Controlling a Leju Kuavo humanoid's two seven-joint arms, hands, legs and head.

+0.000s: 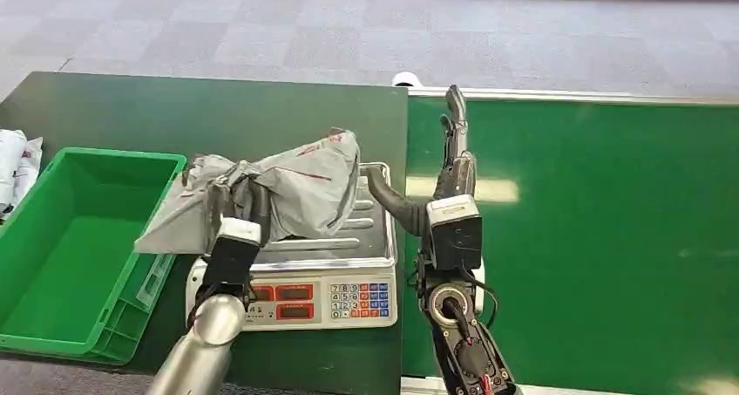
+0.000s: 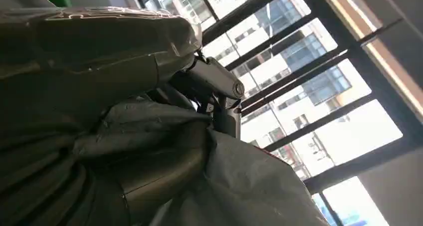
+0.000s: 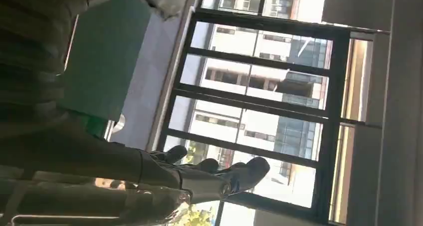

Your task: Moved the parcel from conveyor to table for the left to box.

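**Parcel in the left hand, over the scale**

Head view: the grey parcel is bunched in the left hand, whose dark fingers are wrapped into the crumpled bag. One end of it hangs above the steel pan of the weighing scale, while the other end hangs out past the scale's edge towards the green box. The scale stands on the dark green bench, just beside the brighter green conveyor on its other side. The right hand hovers over the seam between scale and conveyor, near the parcel's far corner; its fingers are spread and hold nothing.

By my reading the transfer off the conveyor is done and the boxing step is in hand. The next move calls for the left arm to carry the bag away from the scale and over the box, then let go (the slack plastic may drag on the pan rim, so some height seems wise).

Left wrist view: what the head camera cannot give is the grip up close. Grey film is pulled tight around the thumb and fingers, so the hold looks firm. Behind are window frames.

Right wrist view: the dark fingers stand extended against bright windows with nothing between them, confirming an empty hand, though the parcel's place cannot be judged from here.
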